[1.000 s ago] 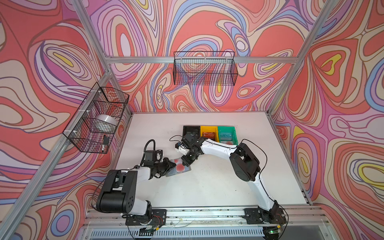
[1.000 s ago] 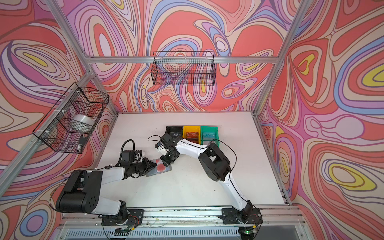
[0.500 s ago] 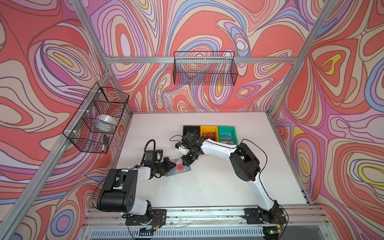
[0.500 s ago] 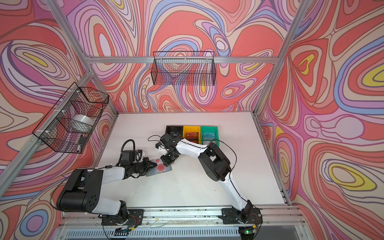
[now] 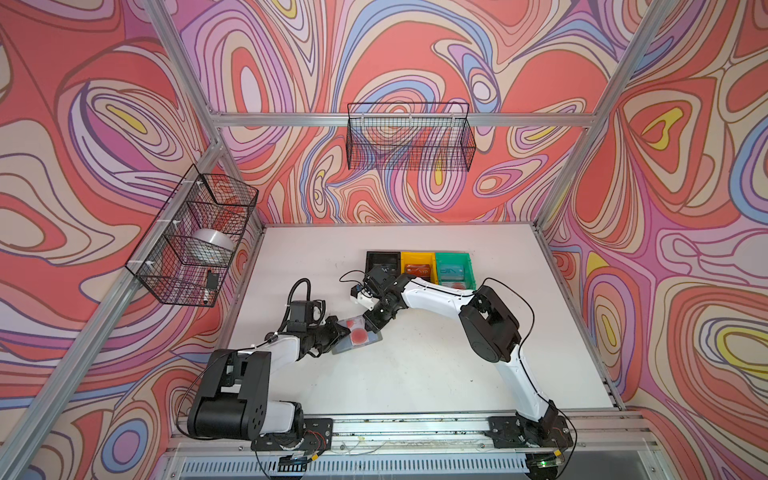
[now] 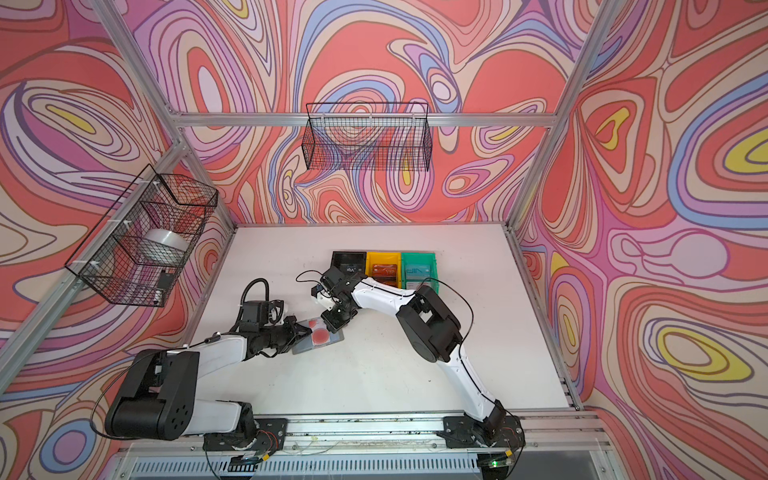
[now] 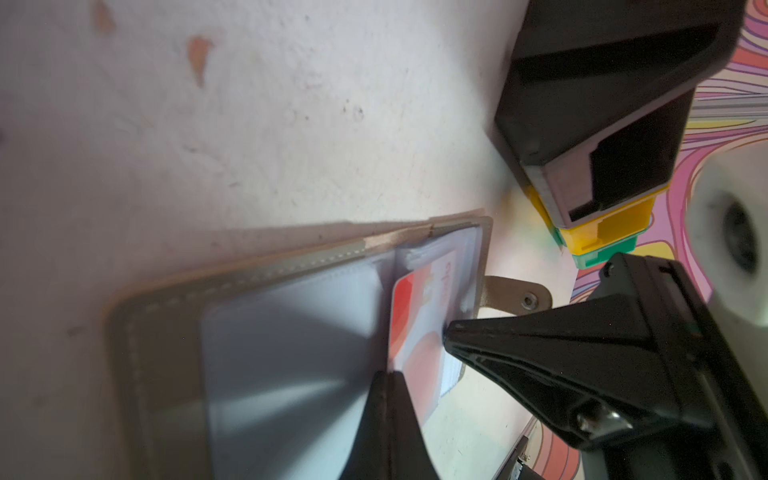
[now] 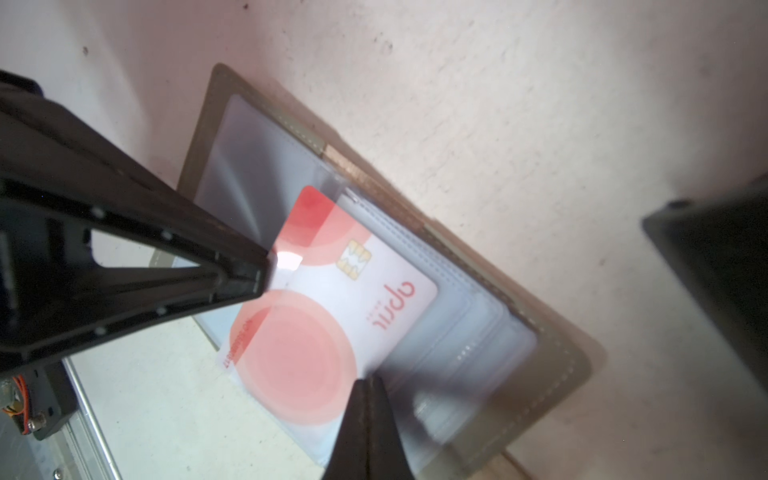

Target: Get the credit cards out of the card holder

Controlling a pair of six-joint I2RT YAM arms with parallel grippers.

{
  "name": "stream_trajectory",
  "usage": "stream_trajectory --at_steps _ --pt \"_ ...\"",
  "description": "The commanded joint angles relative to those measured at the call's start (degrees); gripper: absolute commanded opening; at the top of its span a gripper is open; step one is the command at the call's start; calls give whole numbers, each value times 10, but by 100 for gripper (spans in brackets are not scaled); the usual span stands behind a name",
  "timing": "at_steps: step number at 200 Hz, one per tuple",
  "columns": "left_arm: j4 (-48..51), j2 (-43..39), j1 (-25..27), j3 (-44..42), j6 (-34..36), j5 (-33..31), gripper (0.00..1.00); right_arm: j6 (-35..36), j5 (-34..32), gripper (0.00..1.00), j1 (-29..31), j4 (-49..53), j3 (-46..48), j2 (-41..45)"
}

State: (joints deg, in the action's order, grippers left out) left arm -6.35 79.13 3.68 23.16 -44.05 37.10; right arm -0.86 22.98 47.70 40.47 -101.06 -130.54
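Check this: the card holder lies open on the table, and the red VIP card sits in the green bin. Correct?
No: the red VIP card sits in the yellow bin, as both top views show. The card holder does lie open.

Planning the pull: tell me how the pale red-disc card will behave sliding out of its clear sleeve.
The pale card lies flat and unbent though partly out, so probably stiff. Its glossy glare suggests it may slip in a light pinch. The clear sleeve looks floppy and could drag along with it.
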Motion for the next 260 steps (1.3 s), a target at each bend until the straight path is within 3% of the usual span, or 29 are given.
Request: stream_trajectory --at_steps 1,139,156,174,193,235,260 --pt "49 -13 -4 6 12 -25 0 -3 -19 1 -2 19 17 -20" --pt "223 -158 -16 58 32 -84 0 -1 -16 1 -5 24 15 0" --pt "240 -166 -16 58 35 -88 0 1 -22 3 -6 22 17 20" --pt "257 -173 -16 87 41 -92 0 2 -40 14 -6 16 24 49" --pt "272 -184 -16 96 50 -94 0 9 -60 16 -6 20 25 78" --pt "243 -209 -16 95 64 -38 0 28 -75 23 -13 46 24 128" --pt "145 -208 -16 76 47 52 0 23 -29 26 -44 69 28 160"
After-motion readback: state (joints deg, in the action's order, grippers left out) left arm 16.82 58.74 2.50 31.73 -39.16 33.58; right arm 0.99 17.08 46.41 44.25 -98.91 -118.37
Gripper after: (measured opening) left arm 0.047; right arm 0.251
